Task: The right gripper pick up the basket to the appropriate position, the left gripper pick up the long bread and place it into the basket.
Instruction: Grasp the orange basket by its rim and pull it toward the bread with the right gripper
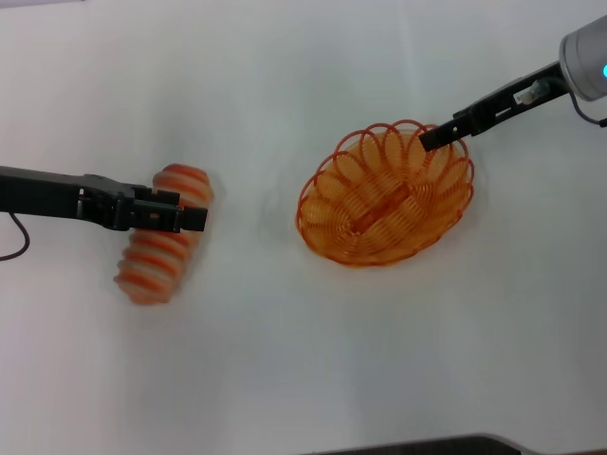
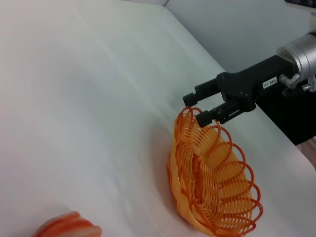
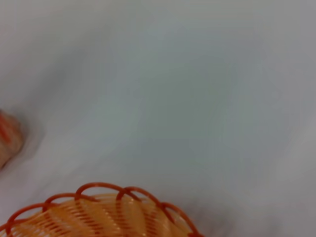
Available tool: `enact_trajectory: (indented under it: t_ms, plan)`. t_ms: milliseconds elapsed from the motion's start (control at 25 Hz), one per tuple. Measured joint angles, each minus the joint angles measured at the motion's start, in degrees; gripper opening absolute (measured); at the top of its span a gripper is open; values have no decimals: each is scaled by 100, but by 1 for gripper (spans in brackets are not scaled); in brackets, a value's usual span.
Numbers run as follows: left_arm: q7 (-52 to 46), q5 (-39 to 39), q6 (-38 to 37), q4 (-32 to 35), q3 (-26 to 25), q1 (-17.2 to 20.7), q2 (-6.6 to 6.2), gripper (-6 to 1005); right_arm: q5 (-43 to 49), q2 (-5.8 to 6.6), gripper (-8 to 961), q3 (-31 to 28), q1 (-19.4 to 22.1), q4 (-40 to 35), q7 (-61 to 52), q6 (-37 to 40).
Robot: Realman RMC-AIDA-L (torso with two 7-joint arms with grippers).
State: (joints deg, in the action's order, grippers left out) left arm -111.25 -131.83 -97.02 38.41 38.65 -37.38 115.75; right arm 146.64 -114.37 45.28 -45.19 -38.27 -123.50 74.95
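The long bread (image 1: 152, 261), tan with orange stripes, is at the left of the white table. My left gripper (image 1: 190, 216) reaches across its middle and is shut on it. One end of the bread shows in the left wrist view (image 2: 66, 228) and a bit of it in the right wrist view (image 3: 7, 138). The orange wire basket (image 1: 318, 204) stands right of centre, empty. My right gripper (image 1: 429, 140) is at the basket's far right rim. In the left wrist view it (image 2: 195, 108) has its fingers apart, one on each side of the rim of the basket (image 2: 212, 192). The basket's rim (image 3: 108, 190) shows in the right wrist view.
The white table (image 1: 285, 360) lies between the bread and the basket. A dark edge (image 1: 455, 444) shows at the table's near side. A grey wall (image 2: 237, 29) and the robot's black body (image 2: 291, 113) are behind the right arm.
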Motion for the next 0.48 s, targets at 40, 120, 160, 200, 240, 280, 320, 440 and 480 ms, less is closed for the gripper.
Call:
enact_trajectory:
  t_ms: [40,120,160,200,240,280,320,440,480]
  plan:
    - [-1,0,0,0,3,-1,0,785,0,0,774,23,-2,28,-8,0]
    - [-1,0,0,0,4,4,0,785,2,0,772,117,-7,72,-57,-2]
    - [-1,0,0,0,4,8,0,785,3,0,771,146,-7,87,-77,-3]
    - [-1,0,0,0,4,11,0,785,3,0,770,146,-7,87,-77,-3]
    - [-1,0,-1,0,5,12,0,785,4,0,769,176,-7,102,-101,-3]
    - [0,0,0,0,6,13,0,785,5,1,768,206,-7,115,-124,-3]
    - [2,-2,0,0,6,16,2,785,5,1,719,232,-7,124,-146,-4]
    - [3,-12,0,0,4,23,9,785,5,3,572,260,-7,156,-185,16]
    - [4,-15,0,0,5,29,10,785,5,6,523,260,-7,164,-190,34]
